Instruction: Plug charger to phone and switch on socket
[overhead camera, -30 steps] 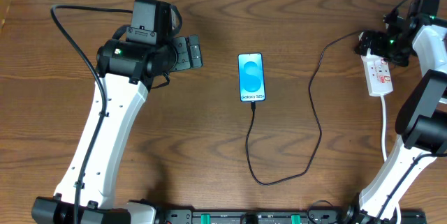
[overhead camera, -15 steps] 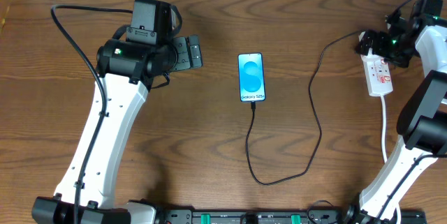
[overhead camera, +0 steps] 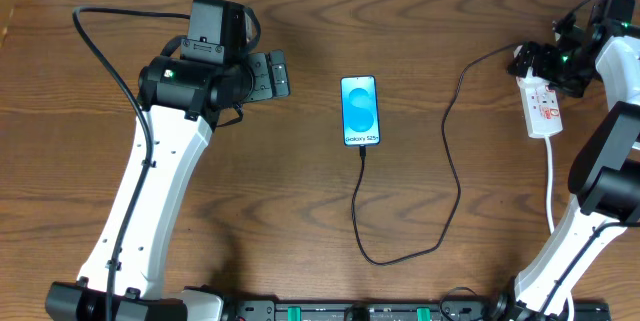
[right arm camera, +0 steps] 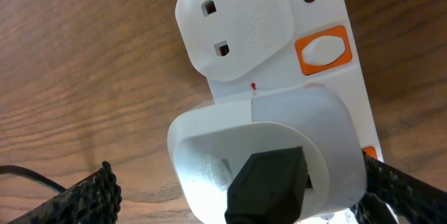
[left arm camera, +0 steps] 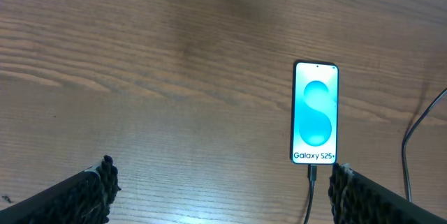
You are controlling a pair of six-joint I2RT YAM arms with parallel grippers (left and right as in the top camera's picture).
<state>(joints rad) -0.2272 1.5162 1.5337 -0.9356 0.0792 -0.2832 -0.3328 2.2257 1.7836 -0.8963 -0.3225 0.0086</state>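
Note:
The phone (overhead camera: 360, 111) lies flat at the table's middle, blue screen up; it also shows in the left wrist view (left arm camera: 315, 112). The charger's black cable (overhead camera: 455, 176) runs from the phone's bottom edge, where its tip (left arm camera: 312, 175) sits in the port, loops toward me and goes up to the socket (overhead camera: 543, 106), a white strip at the right. My left gripper (overhead camera: 270, 74) is open and empty, left of the phone. My right gripper (overhead camera: 545, 64) is open over the strip's far end, straddling a white adapter (right arm camera: 265, 140) with a black plug (right arm camera: 269, 185). An orange switch (right arm camera: 323, 49) shows beyond it.
The strip's white cord (overhead camera: 551, 176) runs down along my right arm. A second orange switch (right arm camera: 368, 154) peeks out by my right finger. The table's far edge lies well past both grippers. Bare wood lies between my left gripper and the phone.
My right gripper has shifted very slightly to the right over the strip's far end. The left arm, phone and cable have not moved.

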